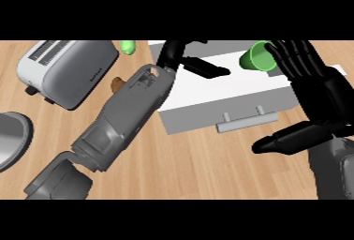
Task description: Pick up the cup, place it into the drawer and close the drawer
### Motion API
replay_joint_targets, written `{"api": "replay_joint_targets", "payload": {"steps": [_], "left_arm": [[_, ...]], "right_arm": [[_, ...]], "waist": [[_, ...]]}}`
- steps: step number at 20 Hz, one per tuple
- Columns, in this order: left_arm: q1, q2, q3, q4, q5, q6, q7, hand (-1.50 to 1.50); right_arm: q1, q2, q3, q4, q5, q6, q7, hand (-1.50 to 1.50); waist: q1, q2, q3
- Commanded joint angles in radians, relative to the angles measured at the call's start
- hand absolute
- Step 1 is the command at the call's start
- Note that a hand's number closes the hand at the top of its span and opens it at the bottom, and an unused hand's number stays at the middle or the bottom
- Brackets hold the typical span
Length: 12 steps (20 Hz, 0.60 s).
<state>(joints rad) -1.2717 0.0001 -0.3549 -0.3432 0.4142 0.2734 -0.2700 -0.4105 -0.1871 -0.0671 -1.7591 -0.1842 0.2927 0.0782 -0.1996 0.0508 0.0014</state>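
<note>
A: Wooden bench [207,164] all round; toaster [66,70] at far left, silver, slots up; curved metal rim of a bowl or pan [10,140] at the left edge, only partly in view; small green thing [128,47] near the top edge beside the toaster; brownish thing [117,84] half hidden behind the left forearm, too covered to name.

B: And in the way?

A: Left forearm [117,126] slanting across the middle, from lower left up toward the drawer; blocks the drawer's left side from view.

B: Drawer?

A: Drawer [228,89] pulled open, white inside, grey front with a bar handle [245,122] facing down the view.

B: Cup?

A: Green cup [257,56] tipped on its side, mouth toward the right, above the drawer's far right corner; beside the right hand's fingers.

B: Hands?

A: Right hand [307,79] coming up the right side, fingers reaching up and stretched out beside the cup, thumb [290,138] sticking out low and left, well apart from the cup; left hand [181,58] over the drawer's upper left, fingers partly bent and spread, pinching nothing.
</note>
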Motion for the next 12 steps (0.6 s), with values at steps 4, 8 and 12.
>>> {"api": "replay_joint_targets", "payload": {"steps": [4,8,12], "left_arm": [[0.027,0.000,0.039,-0.087,0.147,-0.056,-0.122,-1.50],[0.013,0.000,0.059,-0.094,0.202,0.005,-0.194,-1.50],[-0.008,0.000,0.076,-0.059,0.230,0.054,-0.205,-1.50]], "right_arm": [[-0.013,-0.007,0.106,-0.015,-0.145,0.198,0.018,1.50],[0.032,-0.087,0.169,0.011,-0.138,0.312,0.073,1.50],[0.084,-0.178,0.243,-0.013,-0.032,0.385,0.118,1.50]], "waist": [[0.002,-0.006,-0.002],[0.031,-0.016,-0.002],[0.066,-0.026,-0.001]]}}
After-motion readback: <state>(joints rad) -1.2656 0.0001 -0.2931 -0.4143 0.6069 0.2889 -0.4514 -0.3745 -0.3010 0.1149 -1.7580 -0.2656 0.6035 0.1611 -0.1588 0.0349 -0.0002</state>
